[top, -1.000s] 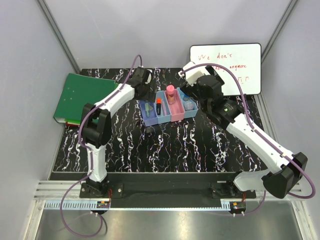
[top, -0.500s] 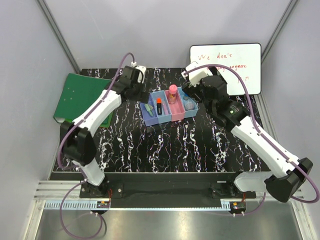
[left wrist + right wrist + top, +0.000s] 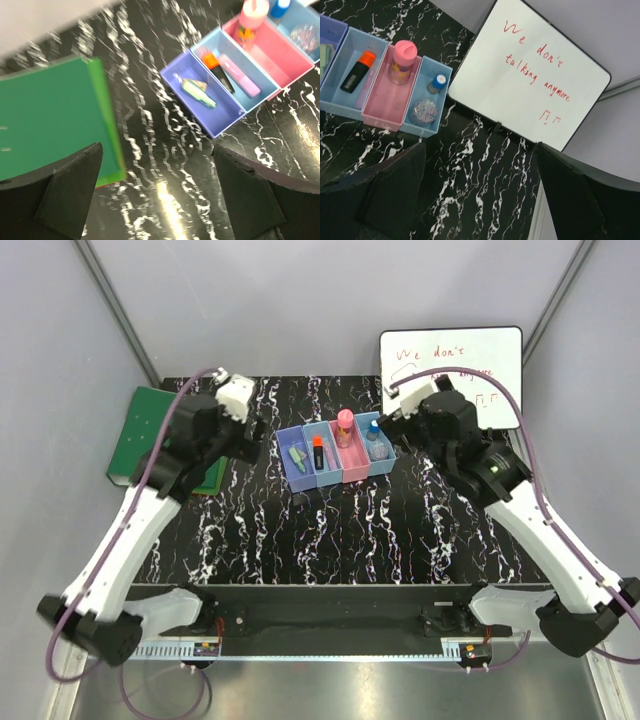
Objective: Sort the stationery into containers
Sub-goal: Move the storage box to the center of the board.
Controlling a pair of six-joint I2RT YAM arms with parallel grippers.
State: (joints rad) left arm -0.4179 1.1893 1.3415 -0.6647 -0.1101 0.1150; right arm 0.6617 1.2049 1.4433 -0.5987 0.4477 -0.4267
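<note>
The stationery (image 3: 317, 452) sits in the containers (image 3: 355, 478), whose row runs crosswise on the counter (image 3: 340, 540); left pincer (image 3: 157, 165) and right pincer (image 3: 480, 160) hang spread and empty, flanking it, neither clearly nearer, so sorting looks finished

Four joined open-top bins (image 3: 303, 477) stand upright in one row. Leftmost, the violet-blue bin holds a green highlighter (image 3: 199, 94) lying flat; the next holds an orange-capped black marker (image 3: 354, 76) beside a pink highlighter (image 3: 239, 76). The pink bin (image 3: 382, 102) holds an upright pink-capped tube (image 3: 402, 60); the last holds an upright blue-capped bottle (image 3: 437, 82) and a clear round jar (image 3: 423, 111).
</note>
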